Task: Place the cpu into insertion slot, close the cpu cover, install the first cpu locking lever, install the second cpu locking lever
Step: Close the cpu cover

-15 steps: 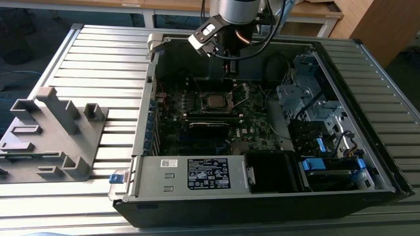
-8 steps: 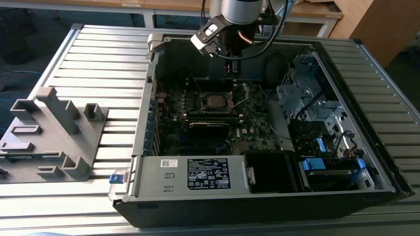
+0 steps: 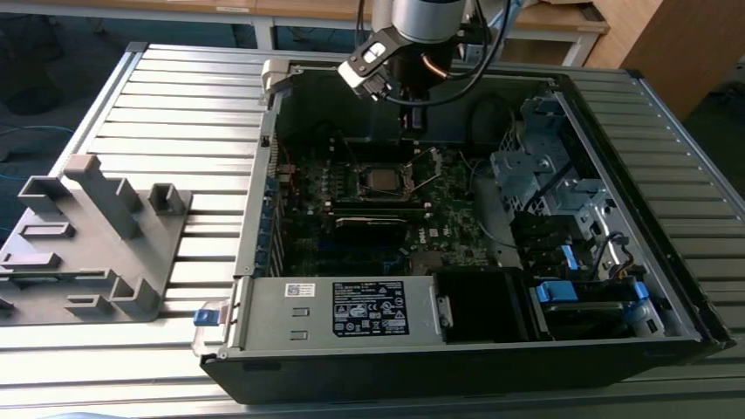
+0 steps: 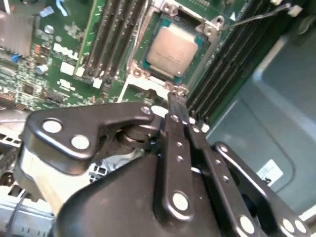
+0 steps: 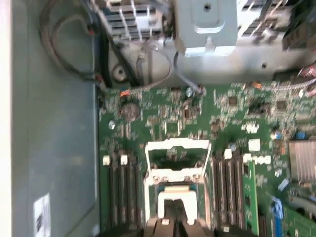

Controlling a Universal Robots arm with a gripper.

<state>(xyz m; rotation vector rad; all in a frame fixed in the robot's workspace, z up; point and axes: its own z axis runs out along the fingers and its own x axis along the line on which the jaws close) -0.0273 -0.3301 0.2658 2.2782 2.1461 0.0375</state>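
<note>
I read the cpu (image 4: pixel 173 52) as seated. It lies flat inside the socket (image 4: pixel 216 24) with its dull metal top facing up and a thin green border showing round it. Being square, it has no real long axis. Its edges run parallel to the memory slots (image 4: pixel 106 44) flanking the socket on two sides, which I take to be how the socket keys it.

The cpu cover (image 5: pixel 177 144) looks to me swung up from one edge of the socket, not lying over the chip. In the first wrist view I see board through its square opening, and the frame's bar lies across the line of the slots. I judge it stands up to keep the socket's mouth free, so closing is not yet done.

A thin locking lever (image 4: pixel 256 17) slants away from a corner of the socket. It seems unlatched and sticks out across the slots.

My gripper (image 4: pixel 178 111) hangs above the socket, apart from it, fingers pinched together on nothing. In the exterior view the gripper (image 3: pixel 410 120) sits well above the socket and points straight down. I'd guess the closed tips are kept as one narrow point, suited to small metal parts.
</note>
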